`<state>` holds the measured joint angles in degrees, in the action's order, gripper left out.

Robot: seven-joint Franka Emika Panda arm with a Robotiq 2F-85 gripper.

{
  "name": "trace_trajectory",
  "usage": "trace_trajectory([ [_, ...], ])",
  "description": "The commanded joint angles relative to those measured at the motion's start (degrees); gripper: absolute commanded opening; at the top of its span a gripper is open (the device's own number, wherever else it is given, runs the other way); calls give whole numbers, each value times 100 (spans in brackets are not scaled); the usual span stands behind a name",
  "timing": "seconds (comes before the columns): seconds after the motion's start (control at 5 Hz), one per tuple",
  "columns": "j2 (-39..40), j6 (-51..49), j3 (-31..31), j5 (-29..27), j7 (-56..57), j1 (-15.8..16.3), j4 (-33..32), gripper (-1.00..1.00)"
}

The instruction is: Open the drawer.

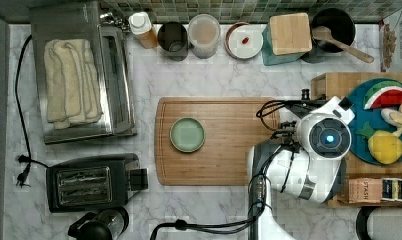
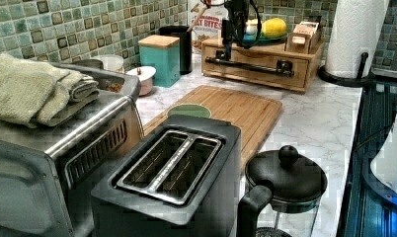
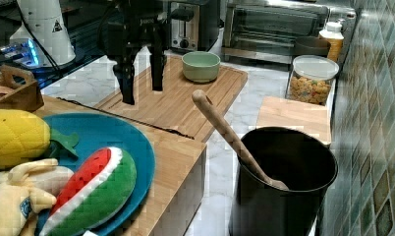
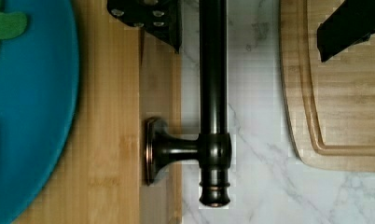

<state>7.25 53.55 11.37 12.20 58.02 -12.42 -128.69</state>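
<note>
Above the drawer (image 2: 256,63) handle (image 4: 212,93), wide jaws astride it, marble countertop (image 4: 255,116) beneath.

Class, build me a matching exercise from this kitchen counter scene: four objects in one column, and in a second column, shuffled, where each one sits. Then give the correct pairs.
Objects:
1. green bowl
2. folded towel
3. wooden spoon
4. toy watermelon slice

Places:
A. on the blue plate
B. on the cutting board
C. inside the black pot
D. on top of the toaster oven

Pairs: 1-B, 2-D, 3-C, 4-A
</note>
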Motion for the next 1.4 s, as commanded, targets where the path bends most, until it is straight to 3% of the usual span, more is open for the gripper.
trace_trajectory([
  [0.2,295,207,300,365,350,-387,-173,100],
  [0.6,425,642,85,-336,540,-547,-490,100],
  [1.0,568,874,-310,-293,-15,-578,-606,100],
  [1.2,818,921,-158,-287,40,-315,-501,100],
  [1.4,914,1048,-142,-188,70,-329,-464,100],
])
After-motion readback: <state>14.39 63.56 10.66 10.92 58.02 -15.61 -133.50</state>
